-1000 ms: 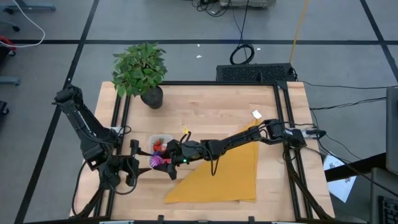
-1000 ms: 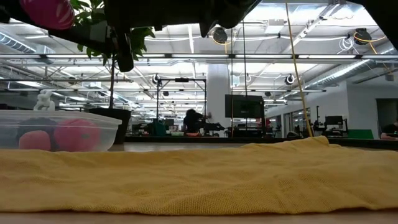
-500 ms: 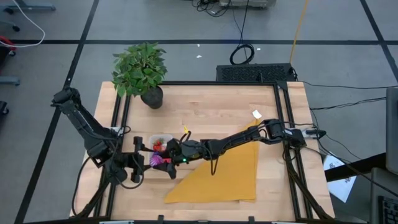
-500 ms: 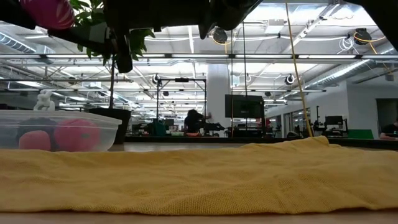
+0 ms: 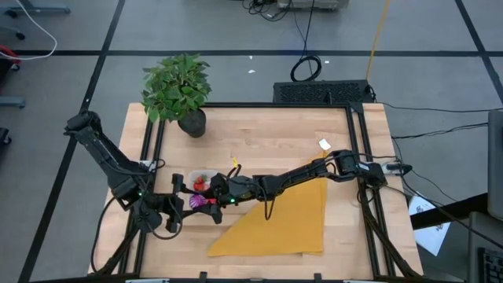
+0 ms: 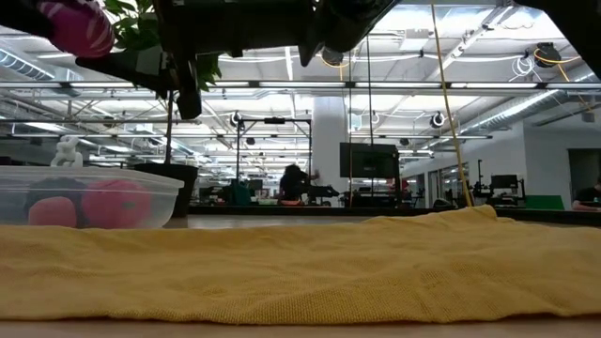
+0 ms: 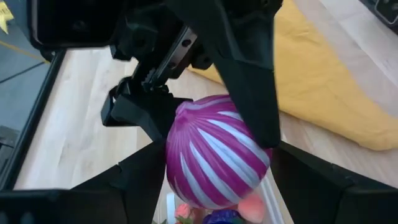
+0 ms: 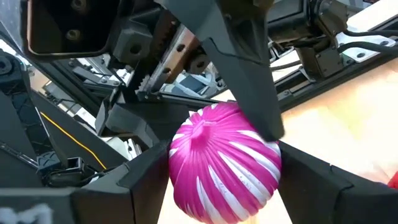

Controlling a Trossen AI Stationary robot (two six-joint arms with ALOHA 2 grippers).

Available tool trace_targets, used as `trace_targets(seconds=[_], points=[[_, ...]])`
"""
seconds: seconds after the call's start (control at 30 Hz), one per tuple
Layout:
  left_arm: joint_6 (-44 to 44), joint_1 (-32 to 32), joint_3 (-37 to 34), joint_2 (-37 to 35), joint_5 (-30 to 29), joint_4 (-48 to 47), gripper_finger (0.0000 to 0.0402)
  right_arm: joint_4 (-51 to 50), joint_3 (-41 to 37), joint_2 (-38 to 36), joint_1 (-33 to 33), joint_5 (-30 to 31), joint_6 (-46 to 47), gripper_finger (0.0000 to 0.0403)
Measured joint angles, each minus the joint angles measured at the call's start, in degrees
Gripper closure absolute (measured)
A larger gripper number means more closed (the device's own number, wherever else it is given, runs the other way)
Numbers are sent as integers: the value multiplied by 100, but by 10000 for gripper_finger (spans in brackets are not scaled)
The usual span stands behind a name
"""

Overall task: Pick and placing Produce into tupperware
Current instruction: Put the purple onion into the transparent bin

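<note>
Between tool [image 8: 249, 134] fingers, perhaps onion [image 8: 225, 163]

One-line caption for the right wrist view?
Right gripper holds a magenta-and-white striped toy vegetable aloft, the left arm's gripper close behind it.

The table [image 5: 267, 134] was pale, matt wood. The yellow cloth [image 6: 310, 268] looked coarsely knitted. The box [image 6: 141, 202] was clear plastic. The striped magenta ball [image 8: 225, 163] was smooth and glossy.
</note>
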Motion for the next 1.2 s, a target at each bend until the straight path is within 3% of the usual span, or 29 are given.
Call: trace_targets(seconds=[0.6, 1.2], points=[[571, 405, -171, -2, 453, 535, 123, 31, -7, 0, 3, -10, 17, 152], [540, 477, -171, 2, 606, 785, 124, 77, 0, -2, 0, -2, -14, 152]])
